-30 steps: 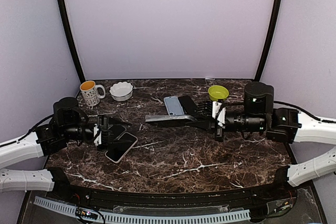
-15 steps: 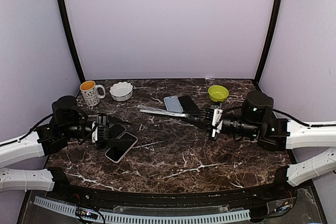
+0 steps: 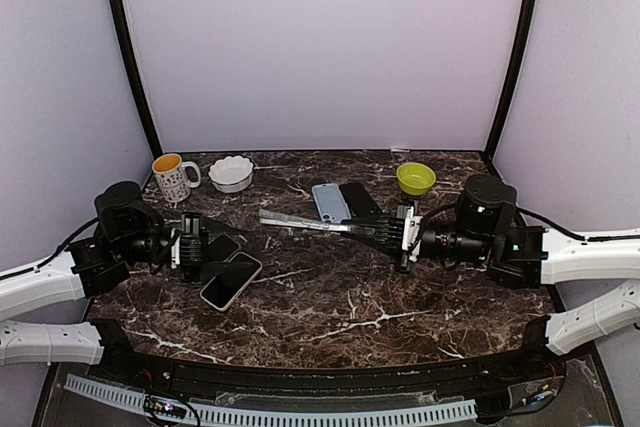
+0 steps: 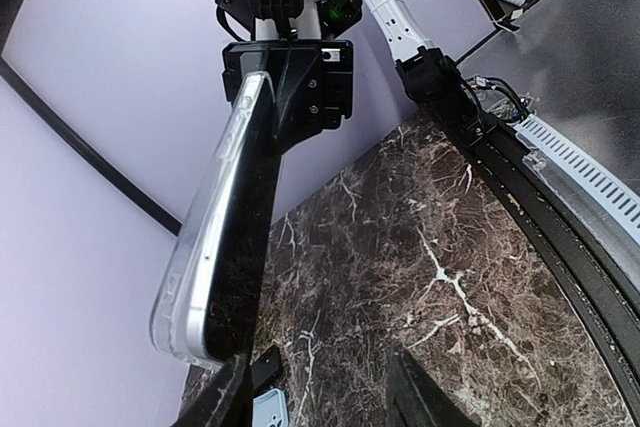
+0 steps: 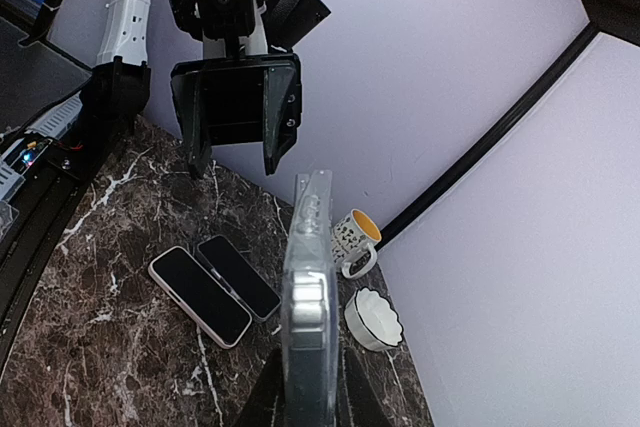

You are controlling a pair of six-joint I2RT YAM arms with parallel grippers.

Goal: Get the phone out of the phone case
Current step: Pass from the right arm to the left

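The dark marbled tabletop (image 3: 330, 297) carries a mug (image 3: 172, 177) and white scalloped bowl (image 3: 231, 173) back left, a green bowl (image 3: 415, 178) back right, a pale blue slab (image 3: 330, 201) beside a black slab (image 3: 361, 198) back centre, and 2 screen-up handsets at left, a pale-edged phone (image 3: 230, 281) beside a dark phone (image 3: 222, 247).

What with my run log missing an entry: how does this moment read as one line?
right gripper: shut on cased phone, lifted | left gripper: open, empty
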